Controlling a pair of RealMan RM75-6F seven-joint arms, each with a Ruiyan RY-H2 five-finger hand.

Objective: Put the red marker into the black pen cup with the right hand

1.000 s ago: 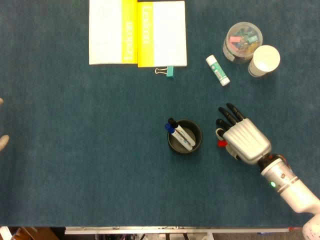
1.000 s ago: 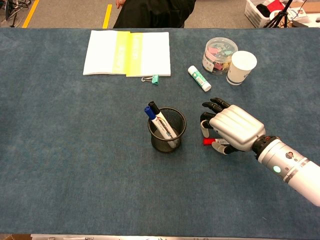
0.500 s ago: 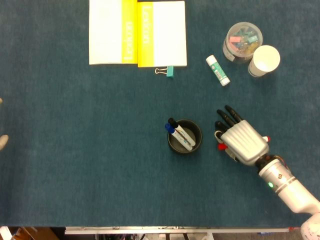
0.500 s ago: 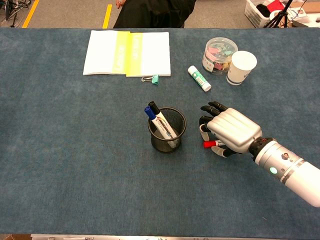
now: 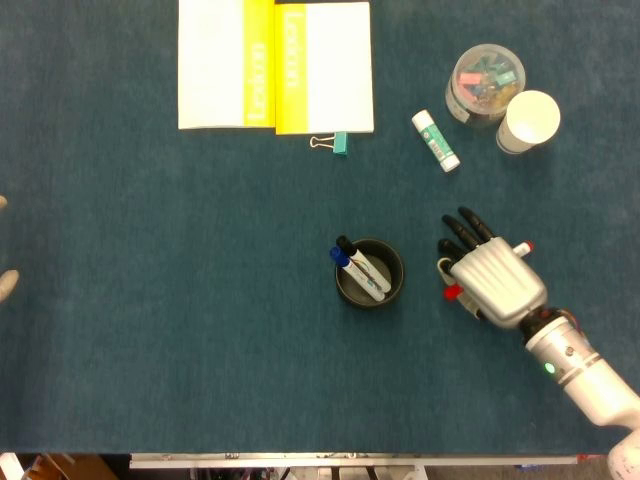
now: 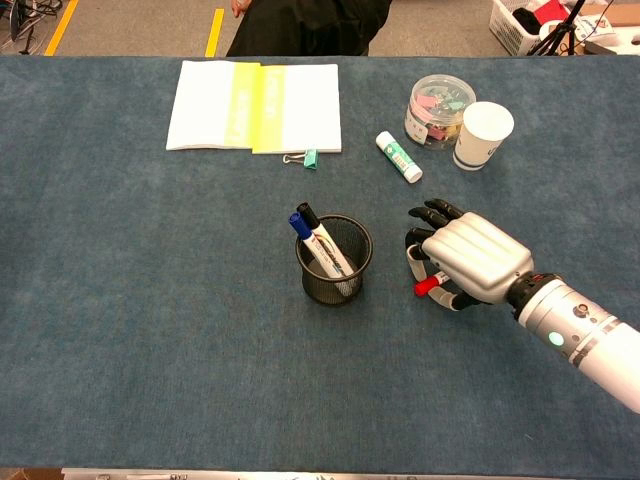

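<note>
Blue felt covers the table [image 6: 150,330]. Nearest, the right hand [image 6: 468,262] is closed around the red marker [image 6: 426,286], which is now tilted with its red cap low, where before it was lying flat. No lift has begun yet. Just left, the black pen cup [image 6: 334,262] is waiting.

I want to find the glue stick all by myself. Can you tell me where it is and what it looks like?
Look at the far right part of the blue table, where a clear tub of clips and a white paper cup stand. Just left of them lies the glue stick: a small white tube with a green label, lying flat while its neighbours stand upright.
</note>
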